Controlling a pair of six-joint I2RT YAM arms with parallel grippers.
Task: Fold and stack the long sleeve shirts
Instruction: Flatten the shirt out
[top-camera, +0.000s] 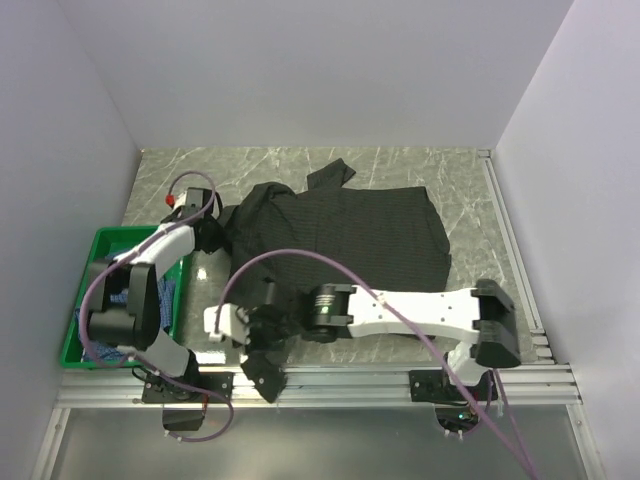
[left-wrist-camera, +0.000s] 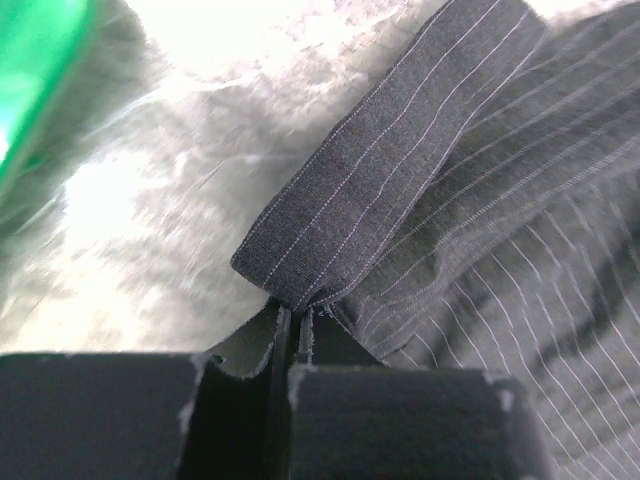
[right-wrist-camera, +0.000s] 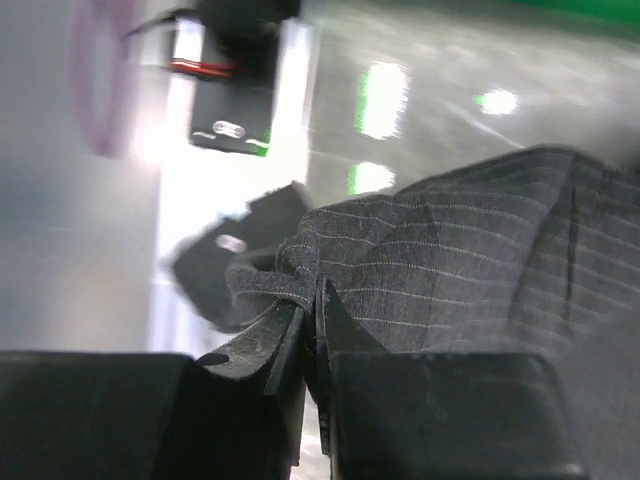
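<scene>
The black pinstriped long sleeve shirt (top-camera: 345, 235) lies spread across the middle of the marble table. My left gripper (top-camera: 217, 232) is at the shirt's left edge. In the left wrist view it (left-wrist-camera: 297, 312) is shut on a folded band of the pinstriped cloth (left-wrist-camera: 390, 170). My right gripper (top-camera: 262, 355) reaches across to the near left. In the right wrist view it (right-wrist-camera: 312, 290) pinches a bunched fold of the same black cloth (right-wrist-camera: 450, 270). Blue cloth (top-camera: 168, 288), the other shirt, shows in the green crate, mostly hidden under my left arm.
The green plastic crate (top-camera: 100, 240) stands at the table's left side, beside the left wall. The metal rail (top-camera: 400, 385) with both arm bases runs along the near edge. White walls close in the table on three sides.
</scene>
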